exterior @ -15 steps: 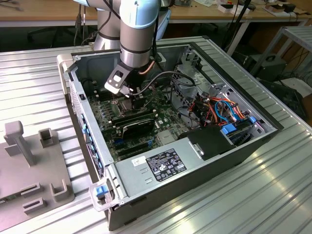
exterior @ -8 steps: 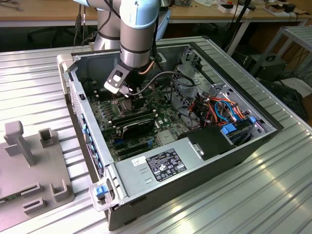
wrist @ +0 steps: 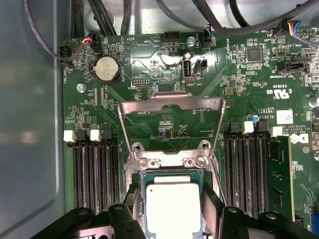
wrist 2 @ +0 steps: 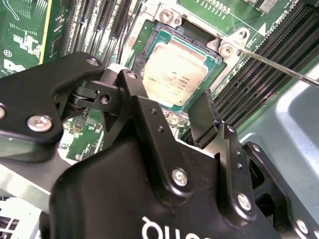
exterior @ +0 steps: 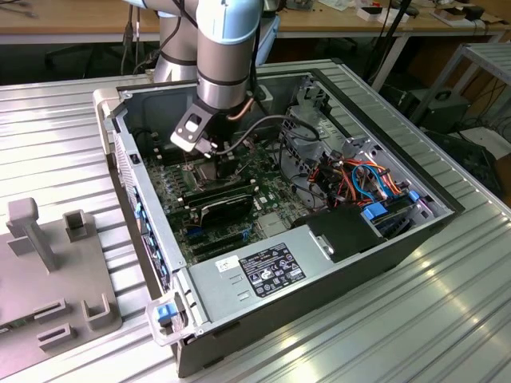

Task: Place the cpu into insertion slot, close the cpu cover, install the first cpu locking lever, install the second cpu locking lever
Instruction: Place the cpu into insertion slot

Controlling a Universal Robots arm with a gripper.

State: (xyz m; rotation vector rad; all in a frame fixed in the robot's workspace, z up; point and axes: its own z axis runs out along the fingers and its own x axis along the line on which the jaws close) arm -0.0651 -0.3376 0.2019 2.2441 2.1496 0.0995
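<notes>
While the small square silver-topped cpu [wrist: 173,209] sits in the silver-rimmed insertion slot [wrist: 172,174] (thin silver cpu cover [wrist: 172,98] swung open), the black fingers [wrist: 212,206] pinch it; best to release only when it lies flat.

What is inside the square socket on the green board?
A flat silvery chip lies in the socket and fills its middle. Whatever is under the chip is covered and cannot be seen. The metal cover stands flipped open, not over the chip.
</notes>
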